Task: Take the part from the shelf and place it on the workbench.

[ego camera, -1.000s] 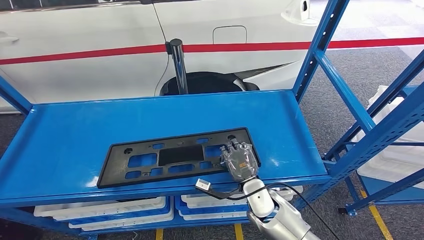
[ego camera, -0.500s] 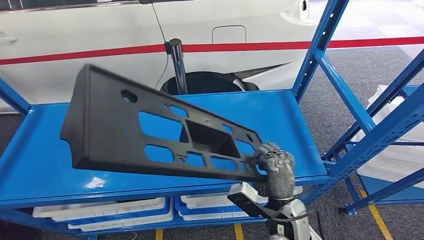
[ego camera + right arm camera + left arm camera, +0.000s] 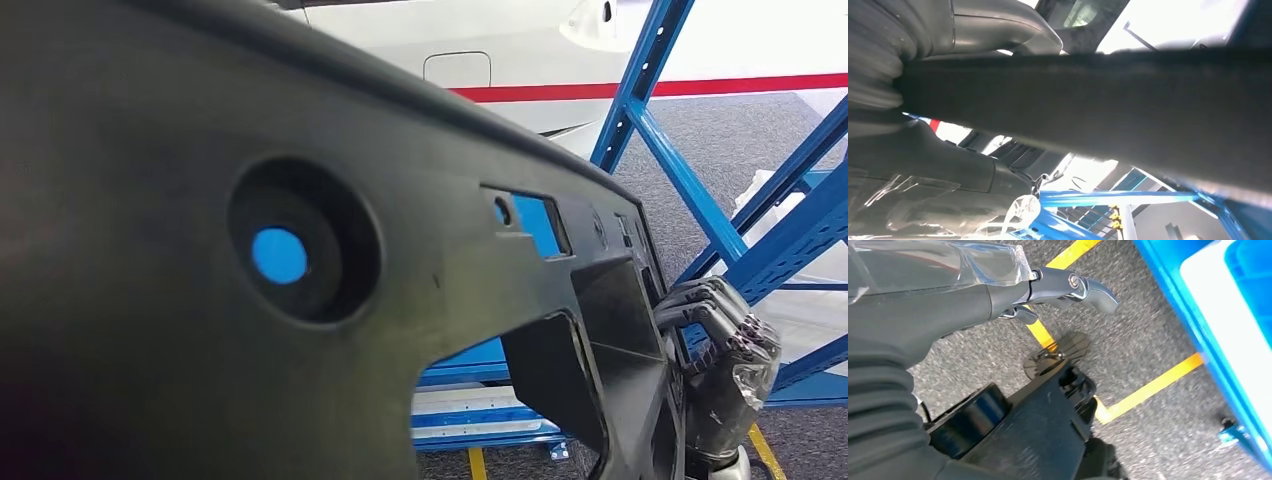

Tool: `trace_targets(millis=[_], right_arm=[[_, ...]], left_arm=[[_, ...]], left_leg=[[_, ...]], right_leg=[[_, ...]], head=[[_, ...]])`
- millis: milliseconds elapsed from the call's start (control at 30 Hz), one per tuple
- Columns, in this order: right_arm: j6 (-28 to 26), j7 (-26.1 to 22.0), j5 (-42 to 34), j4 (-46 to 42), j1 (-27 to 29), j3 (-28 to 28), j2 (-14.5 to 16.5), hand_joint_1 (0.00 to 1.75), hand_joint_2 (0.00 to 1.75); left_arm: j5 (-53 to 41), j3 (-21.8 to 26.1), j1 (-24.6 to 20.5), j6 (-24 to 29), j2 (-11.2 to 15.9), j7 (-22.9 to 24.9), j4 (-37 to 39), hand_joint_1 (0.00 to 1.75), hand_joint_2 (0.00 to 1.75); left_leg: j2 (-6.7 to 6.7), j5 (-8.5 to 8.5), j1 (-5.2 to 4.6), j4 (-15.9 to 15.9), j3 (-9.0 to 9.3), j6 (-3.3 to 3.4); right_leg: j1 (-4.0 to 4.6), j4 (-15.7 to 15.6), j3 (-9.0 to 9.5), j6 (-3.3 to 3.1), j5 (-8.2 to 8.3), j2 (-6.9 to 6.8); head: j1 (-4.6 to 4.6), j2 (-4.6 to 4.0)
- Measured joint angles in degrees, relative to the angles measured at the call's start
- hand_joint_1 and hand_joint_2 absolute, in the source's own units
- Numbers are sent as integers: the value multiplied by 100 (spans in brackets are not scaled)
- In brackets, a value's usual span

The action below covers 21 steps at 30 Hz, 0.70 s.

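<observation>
Part (image 3: 200, 250), a black plastic panel with cut-outs, now looms across the left and centre of the head view, raised close to the camera; half a second ago it hung tilted above the blue shelf (image 3: 690, 190), and a second ago it lay flat on it. Right hand (image 3: 725, 350), at the lower right of the frame, grips the panel's far end, dark fingers (image 3: 700, 300) curled over its edge. Blue shows through a round hole in the panel and a rectangular slot further right. Behind, at the upper right, stand the shelf's blue uprights and a white car body (image 3: 520, 60) with a red stripe; white bins sit on the lower tier at bottom centre. No writing or label can be read anywhere.

Seen from the right wrist, the part (image 3: 1098, 105) is a dark bar crossing the whole frame, clamped against the right hand (image 3: 948, 165) at the left edge.

Left hand (image 3: 1063, 290) hangs over grey carpet (image 3: 1148, 340) marked with yellow floor tape (image 3: 1148, 387), holding nothing, its fingers apart; the shelf's blue edge runs down the right side.
</observation>
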Motion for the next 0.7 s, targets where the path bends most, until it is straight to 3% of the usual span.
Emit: trace_targets(millis=[267,467,700], right_arm=[[162,-79,-777,-202,85,-15,-144,175,175],[321,-401,-1612,-204,143,-9,-186,175,175],[556,-595,-1787,-150,190,-3,-192,175,175]], left_arm=[[359,235,46,-296,-2,277,1,0,175],[383,321,84,-356,-2,678,2,0,175],[80,298,80,-220,-7,865,1,0,175]], left_leg=[[-1,0,0,-1,-2,0],[-2,0,-1,-1,-3,0],[-3,0,-1,-2,-3,0]], right_leg=[[0,0,0,0,-1,-1],[0,0,0,0,-1,-3],[1,0,1,0,-1,-4]], head=[[-45,0],[-256,0],[-455,0]])
